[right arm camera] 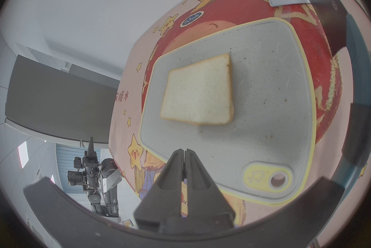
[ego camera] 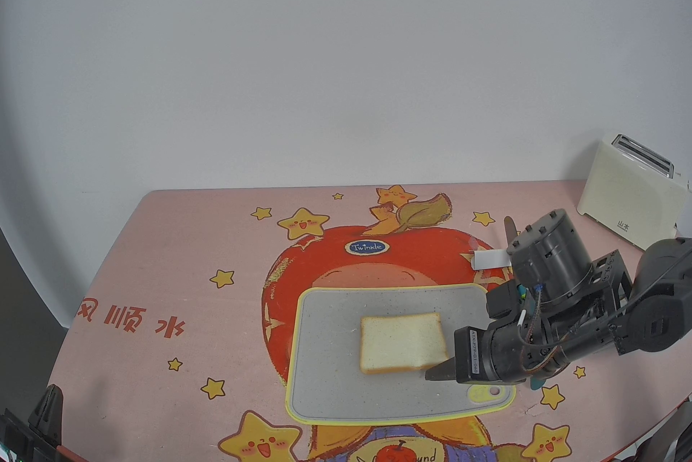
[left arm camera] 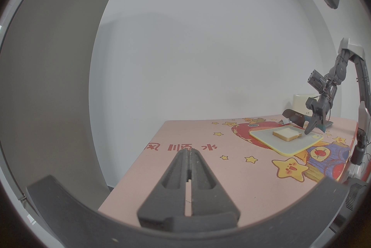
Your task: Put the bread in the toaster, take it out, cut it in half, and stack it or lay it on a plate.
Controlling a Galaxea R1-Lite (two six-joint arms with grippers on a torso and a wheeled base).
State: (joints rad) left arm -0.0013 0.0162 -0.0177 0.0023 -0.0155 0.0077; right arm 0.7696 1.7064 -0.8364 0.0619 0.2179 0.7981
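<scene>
One slice of bread (ego camera: pixel 401 342) is seen lying flat near the middle of one grey cutting board (ego camera: pixel 324 355) with a yellow rim, which is laid on the pink table (ego camera: pixel 180 254) printed with an apple and stars. The slice is uncut and pale. One cream toaster (ego camera: pixel 631 193) is placed at the far right corner of the table, well apart from the board. One knife (right arm camera: pixel 324 16) with a dark blade and a teal handle is laid on the table just beside the board's right edge, its blade partly across one small white strip (ego camera: pixel 491 259). The right gripper (ego camera: pixel 435 375) is held low over the near right part of the board, its tip just beside the near right corner of the bread; whether the slice is touched cannot be told. Its two fingers (right arm camera: pixel 174 167) are pressed together and nothing is gripped between them. The left gripper (left arm camera: pixel 188 154) is held at the near left edge of the table, well apart from the board, and its two fingers (left arm camera: pixel 176 175) are likewise brought together with only a hairline slit between them, with nothing held.
</scene>
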